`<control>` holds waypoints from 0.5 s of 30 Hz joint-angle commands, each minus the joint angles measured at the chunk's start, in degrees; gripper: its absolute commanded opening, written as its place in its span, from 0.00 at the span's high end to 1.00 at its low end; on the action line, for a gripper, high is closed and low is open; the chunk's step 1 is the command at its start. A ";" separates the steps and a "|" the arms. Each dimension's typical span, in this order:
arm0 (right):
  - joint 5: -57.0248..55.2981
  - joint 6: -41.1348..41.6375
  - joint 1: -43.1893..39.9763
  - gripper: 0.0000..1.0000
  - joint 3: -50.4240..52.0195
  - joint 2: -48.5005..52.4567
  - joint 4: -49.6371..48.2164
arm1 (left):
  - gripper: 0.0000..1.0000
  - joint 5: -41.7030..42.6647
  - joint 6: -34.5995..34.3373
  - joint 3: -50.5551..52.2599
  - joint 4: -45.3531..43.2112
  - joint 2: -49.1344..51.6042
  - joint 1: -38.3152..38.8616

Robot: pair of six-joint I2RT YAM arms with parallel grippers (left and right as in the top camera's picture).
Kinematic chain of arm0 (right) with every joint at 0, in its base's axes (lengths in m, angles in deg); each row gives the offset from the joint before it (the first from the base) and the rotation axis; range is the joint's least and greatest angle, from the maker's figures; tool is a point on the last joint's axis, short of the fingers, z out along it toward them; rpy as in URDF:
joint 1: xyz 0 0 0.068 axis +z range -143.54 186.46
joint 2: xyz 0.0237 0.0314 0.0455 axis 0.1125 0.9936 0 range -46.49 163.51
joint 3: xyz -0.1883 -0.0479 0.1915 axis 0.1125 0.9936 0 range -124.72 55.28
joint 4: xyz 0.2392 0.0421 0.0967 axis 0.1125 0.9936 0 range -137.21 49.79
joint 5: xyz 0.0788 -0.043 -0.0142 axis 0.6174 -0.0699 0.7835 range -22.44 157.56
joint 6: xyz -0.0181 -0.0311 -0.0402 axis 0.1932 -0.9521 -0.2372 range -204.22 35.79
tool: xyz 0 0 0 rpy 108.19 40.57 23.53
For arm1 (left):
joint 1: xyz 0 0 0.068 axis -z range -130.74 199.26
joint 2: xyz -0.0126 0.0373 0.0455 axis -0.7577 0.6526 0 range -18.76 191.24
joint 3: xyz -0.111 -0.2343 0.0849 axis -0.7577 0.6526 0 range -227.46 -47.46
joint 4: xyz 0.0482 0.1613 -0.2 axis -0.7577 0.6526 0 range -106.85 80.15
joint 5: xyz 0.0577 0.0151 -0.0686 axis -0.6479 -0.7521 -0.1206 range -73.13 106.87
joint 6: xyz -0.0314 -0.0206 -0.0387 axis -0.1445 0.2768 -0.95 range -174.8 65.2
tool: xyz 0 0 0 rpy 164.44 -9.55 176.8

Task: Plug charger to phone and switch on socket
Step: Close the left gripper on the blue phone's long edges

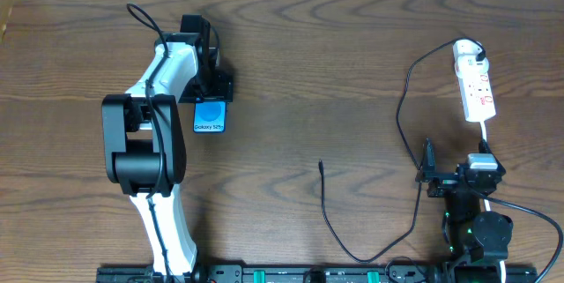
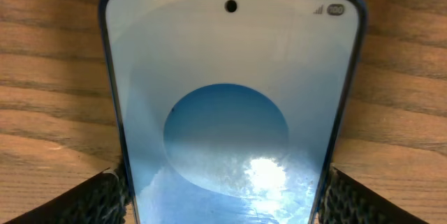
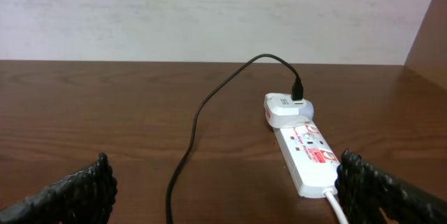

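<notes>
The phone (image 1: 209, 117) lies flat on the table at the left, its blue screen up; in the left wrist view the phone (image 2: 230, 112) fills the frame. My left gripper (image 1: 211, 98) straddles it and is open, with the padded fingers (image 2: 91, 199) close against its long sides and a sliver of wood still showing on the left. The charger cable (image 1: 401, 107) runs from its white plug (image 1: 467, 51) in the socket (image 1: 476, 85) to a loose connector tip (image 1: 321, 164) at mid-table. My right gripper (image 1: 458, 155) hangs open just short of the socket (image 3: 307, 158).
The socket's thick white cord (image 3: 336, 206) runs back under my right finger. The black cable (image 3: 195, 126) crosses the table between my right fingers. A pale wall closes the far side, and a wooden panel stands at the right edge.
</notes>
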State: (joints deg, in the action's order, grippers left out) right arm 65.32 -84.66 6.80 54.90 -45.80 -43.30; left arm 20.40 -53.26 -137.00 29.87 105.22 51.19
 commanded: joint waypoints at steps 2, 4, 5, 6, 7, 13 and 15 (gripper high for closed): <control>-0.42 0.63 0.50 0.01 0.07 -0.37 0.20 | 0.19 -2.89 0.37 1.25 0.72 0.44 -0.50; -0.42 0.63 0.50 0.01 0.07 -0.37 0.20 | 0.21 -2.89 0.37 1.25 0.72 0.44 -0.50; -0.42 0.61 0.50 0.01 0.07 -0.37 0.20 | 0.23 -2.89 0.37 1.25 0.72 0.44 -0.50; -0.42 0.63 0.50 0.01 0.07 -0.37 0.20 | 0.24 -2.89 0.37 1.25 0.72 0.44 -0.50; -0.42 0.63 0.50 0.01 0.07 -0.37 0.20 | 0.25 -2.89 0.37 1.25 0.72 0.44 -0.50; -0.42 0.63 0.50 0.01 0.07 -0.37 0.20 | 0.29 -2.89 0.35 1.25 0.72 0.44 -0.50; -0.42 0.63 0.50 0.01 0.07 -0.37 0.20 | 0.32 -2.89 0.35 1.25 0.72 0.44 -0.50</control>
State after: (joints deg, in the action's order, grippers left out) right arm 65.34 -84.64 6.80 54.90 -45.80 -43.33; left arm 20.35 -53.10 -137.00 29.91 105.11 51.26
